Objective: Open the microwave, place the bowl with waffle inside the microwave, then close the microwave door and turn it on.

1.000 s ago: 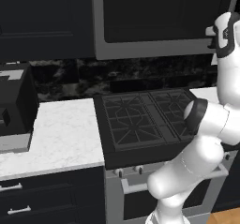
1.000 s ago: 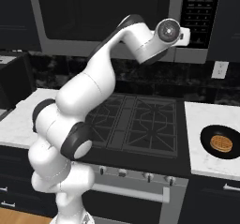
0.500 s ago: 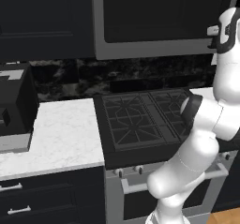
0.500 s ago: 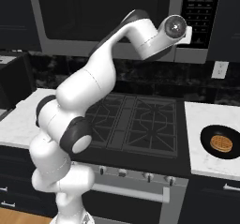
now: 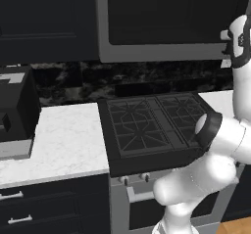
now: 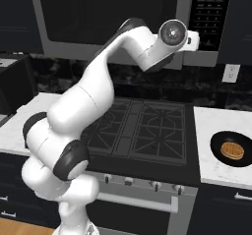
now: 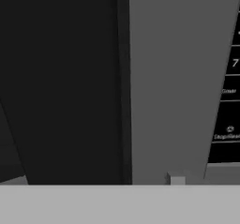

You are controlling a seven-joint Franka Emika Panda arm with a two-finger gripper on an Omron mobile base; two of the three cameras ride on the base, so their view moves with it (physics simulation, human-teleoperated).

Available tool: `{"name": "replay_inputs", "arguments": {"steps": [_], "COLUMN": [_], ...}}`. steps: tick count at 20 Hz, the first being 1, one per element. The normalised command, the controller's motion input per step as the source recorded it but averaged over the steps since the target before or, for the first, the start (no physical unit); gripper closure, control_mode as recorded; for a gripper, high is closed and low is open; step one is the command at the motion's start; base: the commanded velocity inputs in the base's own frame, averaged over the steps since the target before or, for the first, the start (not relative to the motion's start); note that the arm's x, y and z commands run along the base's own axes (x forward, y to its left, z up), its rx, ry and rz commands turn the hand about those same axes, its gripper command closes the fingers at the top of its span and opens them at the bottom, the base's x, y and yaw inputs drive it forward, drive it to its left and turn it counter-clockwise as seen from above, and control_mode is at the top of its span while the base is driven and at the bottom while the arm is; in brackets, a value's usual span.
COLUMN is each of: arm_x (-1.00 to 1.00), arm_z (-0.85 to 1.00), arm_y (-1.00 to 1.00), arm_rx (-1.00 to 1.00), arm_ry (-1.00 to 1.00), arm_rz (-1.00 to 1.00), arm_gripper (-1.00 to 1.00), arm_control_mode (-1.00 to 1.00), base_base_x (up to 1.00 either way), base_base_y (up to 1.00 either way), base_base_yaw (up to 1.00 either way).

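Nearby, stove (image 6: 142, 128) beneath microwave (image 6: 110, 17)

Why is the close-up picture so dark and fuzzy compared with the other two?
Hand view: pressed near the microwave door, its dark glass blurs, keypad labels smear. Right base view: evenly lit, the bowl crisp. Left base view: dim cabinets, no glare.

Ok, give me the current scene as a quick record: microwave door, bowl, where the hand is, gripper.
microwave: mounted above the stove
microwave door: shut
keypad: on the microwave's right side
bowl: black, waffle inside, on the white counter right of the stove
hand: raised at the door's right edge, beside the keypad
gripper: fingertips not visible, state cannot be told
task progress: door not yet opened
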Motion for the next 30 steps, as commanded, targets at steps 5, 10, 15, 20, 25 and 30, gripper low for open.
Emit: {"name": "replay_inputs", "arguments": {"steps": [5,10,15,20,25,30], "arm_x": [-1.00,-1.00,-1.00,-1.00,-1.00,-1.00], "arm_z": [0.08,0.02,0.07,0.00,0.00,0.00], "arm_y": [0.15,0.09,0.04,0.26,0.40,0.58], "arm_rx": [-0.03,0.00,-0.02,-0.09,-0.12,-0.14], "arm_ry": [-0.05,-0.02,0.00,-0.14,-0.28,-0.29], "arm_rz": [-0.27,-0.45,-0.39,-0.29,-0.19,-0.17], "arm_gripper": [1.00,1.00,1.00,1.00,1.00,1.00], "arm_control_mode": [-1.00,-1.00,-1.00,-1.00,-1.00,-1.00], "base_base_x": [0.00,0.00,0.00,0.00,0.00,0.00], "base_base_y": [0.00,0.00,0.00,0.00,0.00,0.00], "base_base_yaw": [0.00,0.00,0.00,0.00,0.00,0.00]}}
